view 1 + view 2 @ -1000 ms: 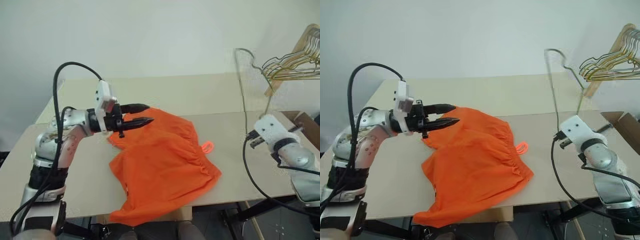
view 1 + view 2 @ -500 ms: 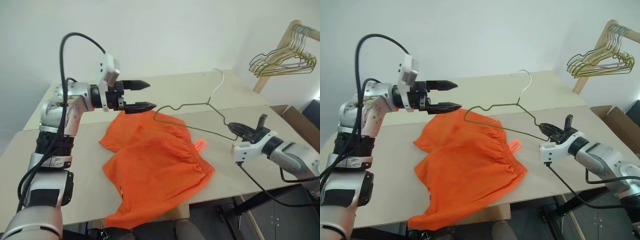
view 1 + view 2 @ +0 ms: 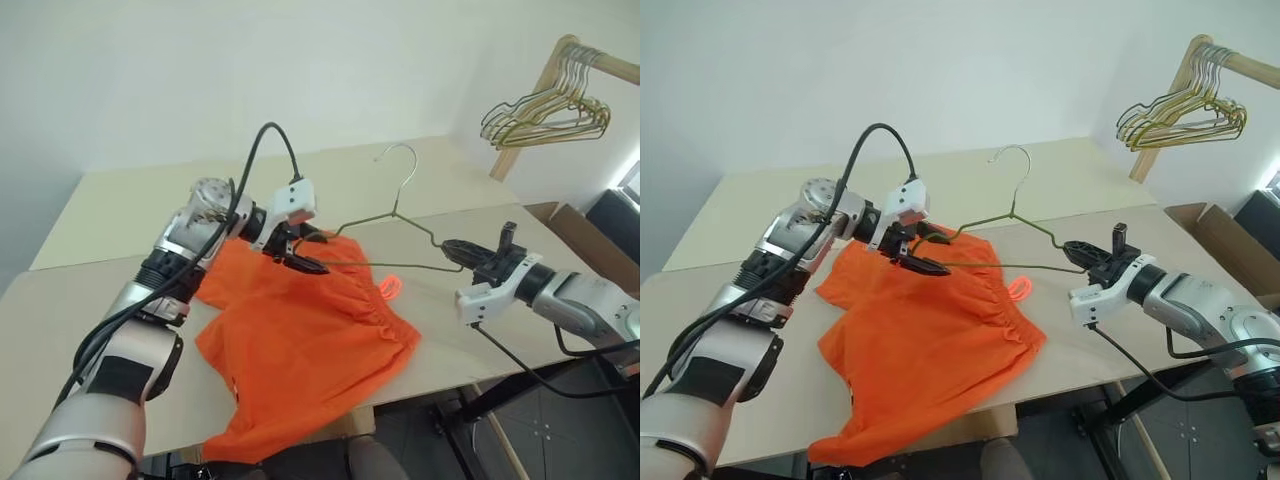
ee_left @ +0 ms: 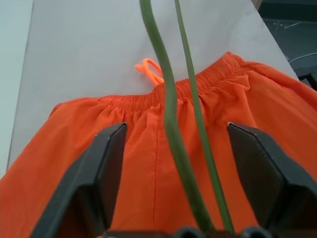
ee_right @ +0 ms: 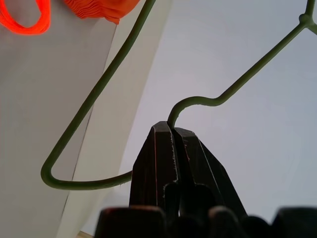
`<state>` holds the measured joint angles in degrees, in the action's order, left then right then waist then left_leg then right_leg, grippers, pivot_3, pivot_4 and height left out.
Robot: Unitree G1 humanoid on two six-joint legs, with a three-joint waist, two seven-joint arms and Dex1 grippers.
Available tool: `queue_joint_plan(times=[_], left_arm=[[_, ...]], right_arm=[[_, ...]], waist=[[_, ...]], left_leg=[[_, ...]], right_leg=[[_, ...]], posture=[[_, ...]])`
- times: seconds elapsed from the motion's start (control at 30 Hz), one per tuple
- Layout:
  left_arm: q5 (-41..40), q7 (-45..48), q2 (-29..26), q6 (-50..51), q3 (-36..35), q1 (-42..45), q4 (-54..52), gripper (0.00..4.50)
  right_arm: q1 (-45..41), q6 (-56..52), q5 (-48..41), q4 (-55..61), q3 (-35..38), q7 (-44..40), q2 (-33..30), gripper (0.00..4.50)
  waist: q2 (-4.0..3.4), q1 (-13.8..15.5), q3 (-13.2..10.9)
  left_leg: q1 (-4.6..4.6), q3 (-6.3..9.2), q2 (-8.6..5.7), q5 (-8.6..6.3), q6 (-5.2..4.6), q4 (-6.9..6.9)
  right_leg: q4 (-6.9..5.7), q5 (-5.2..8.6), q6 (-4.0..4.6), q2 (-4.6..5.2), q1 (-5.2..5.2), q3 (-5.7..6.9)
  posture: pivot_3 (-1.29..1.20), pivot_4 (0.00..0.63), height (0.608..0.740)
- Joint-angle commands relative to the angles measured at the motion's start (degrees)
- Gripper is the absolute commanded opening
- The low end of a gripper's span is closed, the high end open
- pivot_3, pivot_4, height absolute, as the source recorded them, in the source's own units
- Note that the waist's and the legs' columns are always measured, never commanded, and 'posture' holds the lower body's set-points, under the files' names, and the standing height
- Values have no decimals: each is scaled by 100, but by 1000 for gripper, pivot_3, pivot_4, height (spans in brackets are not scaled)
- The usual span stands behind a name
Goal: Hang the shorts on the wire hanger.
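Note:
The bright orange shorts lie spread on the table, waistband toward the right, with the neon drawstring loop beside it. Above their far part, the wire hanger hangs roughly level with its hook pointing up. My right gripper is shut on the hanger's right corner. At the hanger's left end, my left gripper is open. Its fingers stand on either side of the two wires, apart from them, just above the shorts.
A bunch of gold and green hangers hangs on a wooden rack at the far right. A cardboard box stands beyond the table's right end. Pale tabletop stretches left and behind; the shorts' leg droops over the front edge.
My right gripper swung the hanger from upright to level over the shorts. My left gripper opened, then moved down and right to straddle the hanger's left end. The camera turned right.

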<state>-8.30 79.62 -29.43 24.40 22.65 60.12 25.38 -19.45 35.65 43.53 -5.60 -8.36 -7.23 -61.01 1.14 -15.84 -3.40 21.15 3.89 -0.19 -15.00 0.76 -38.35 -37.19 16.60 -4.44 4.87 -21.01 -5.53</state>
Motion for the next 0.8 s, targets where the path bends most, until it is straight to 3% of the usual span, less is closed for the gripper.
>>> queue_joint_plan(times=[0.03, 0.27, 0.47, 0.63, 0.8], left_arm=[[185, 88, -19, -140, 22, 95, -68, 2000], [417, 334, -4, -219, 115, 103, 24, 45], [647, 313, -48, -467, 161, -44, -38, 45], [612, 213, 46, -351, -28, 11, 120, 0], [579, 136, 70, -343, -136, 86, 280, 0]], right_arm=[[-166, 98, 0, 144, 208, 86, -41, 0], [-330, 233, 110, 83, 239, 114, -128, 0], [-426, 269, 89, 79, 268, 83, -144, 0], [-369, 391, -73, 131, 295, -49, -207, 1358], [-263, 581, -537, 201, 334, -318, -305, 3072]], waist=[[0, -36, 0], [-2, -100, 1], [-4, -97, 3], [-5, -98, 3], [-5, -105, 3]], left_leg=[[0, 2, 0, 0, 0, 0], [-1, 4, 0, 0, 0, 0], [-1, 9, 0, 0, 0, 0], [-1, 16, 0, 0, 0, -2], [-1, 19, 0, 0, 0, -2]], right_leg=[[-2, 0, 0, 0, 0, 2], [-3, 0, 0, 0, 0, 2], [-5, 0, 0, 0, 0, 3], [-5, 0, 0, 0, 0, 3], [-8, 0, 0, 0, 0, 3]], posture=[[-248, 0, 740], [-255, 0, 740], [-257, 0, 740], [-258, 0, 740], [-260, 0, 740]])
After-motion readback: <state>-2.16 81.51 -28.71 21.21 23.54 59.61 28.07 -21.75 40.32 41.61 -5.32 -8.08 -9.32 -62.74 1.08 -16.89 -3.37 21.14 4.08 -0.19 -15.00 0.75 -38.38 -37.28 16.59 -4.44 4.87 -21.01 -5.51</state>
